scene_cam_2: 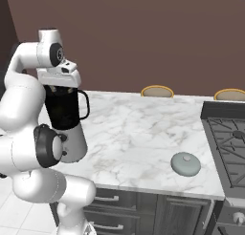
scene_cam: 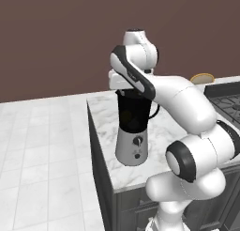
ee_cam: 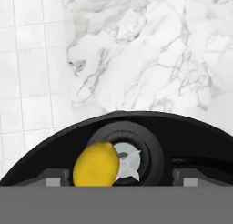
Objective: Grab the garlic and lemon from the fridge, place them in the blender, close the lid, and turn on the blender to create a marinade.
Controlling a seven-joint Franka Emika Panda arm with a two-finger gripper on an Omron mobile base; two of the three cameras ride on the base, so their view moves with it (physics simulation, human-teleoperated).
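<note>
The blender (scene_cam: 134, 127) (scene_cam_2: 67, 119), a dark jar on a silver-grey base, stands near the left end of the marble counter (scene_cam_2: 143, 129). My gripper (ee_cam: 118, 180) hangs straight over the jar's open mouth, fingers wide apart and holding nothing. Down inside the jar the yellow lemon (ee_cam: 96, 166) lies beside the blades, clear of both fingertips (ee_cam: 53, 182). The pale grey-green lid (scene_cam_2: 185, 163) rests on the counter to the right, near the front edge. The garlic and the fridge are out of view.
A dark stove (scene_cam_2: 228, 143) (scene_cam: 229, 103) takes up the counter's right end. Two round stool tops (scene_cam_2: 157, 91) (scene_cam_2: 229, 94) show behind the counter. White tiled floor (scene_cam: 37, 145) lies past the counter's left edge.
</note>
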